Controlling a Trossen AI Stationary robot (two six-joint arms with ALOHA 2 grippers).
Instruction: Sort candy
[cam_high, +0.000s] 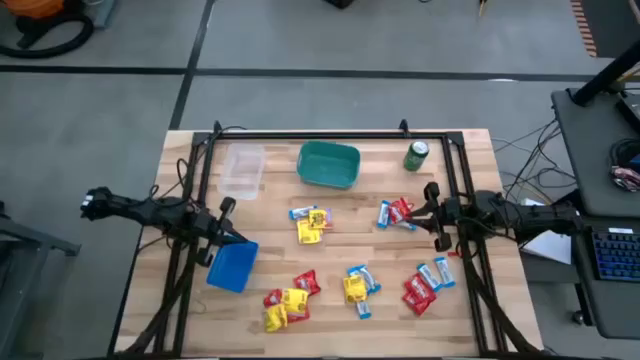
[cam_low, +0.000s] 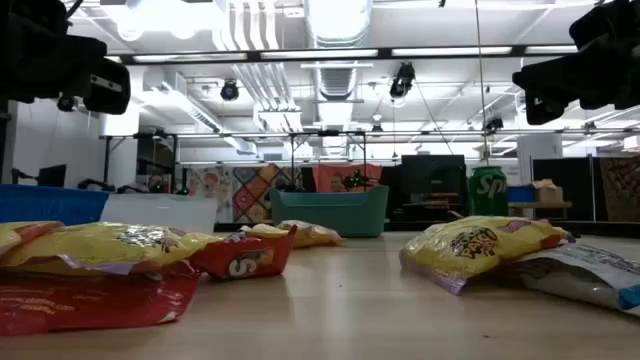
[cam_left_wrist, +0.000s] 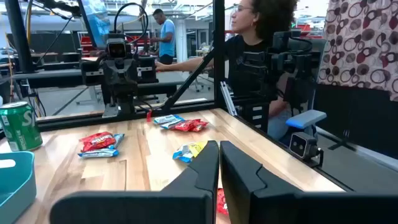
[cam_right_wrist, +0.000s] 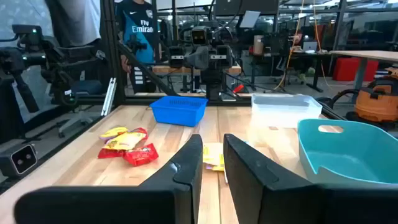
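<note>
Hazards. The candy (cam_high: 350, 262) lies in mixed clusters across the middle and near part of the bench (cam_high: 270, 250), with red, yellow and blue-and-white wrappers touching or overlapping. A claw lowered into a cluster is likely to pinch two wrappers of different kinds at once, or to push neighbours aside. The wrappers look thin and crinkly, so a grip on an edge may slip. The green can (cam_high: 416, 154) stands upright near the right arm's side; a wide sweep could tip it. Three containers wait at the far and left side: a clear tub (cam_high: 241, 170), a teal bin (cam_high: 329, 165) and a blue basket (cam_high: 232, 267); none shows candy yet.

Claw state. The left claw (cam_left_wrist: 219, 163) is clenched, holds nothing, and hangs above the blue basket. The right claw (cam_right_wrist: 212, 160) stands slightly parted, grasps nothing, and hangs clear of the bench beside the red and blue sweets near the can.
</note>
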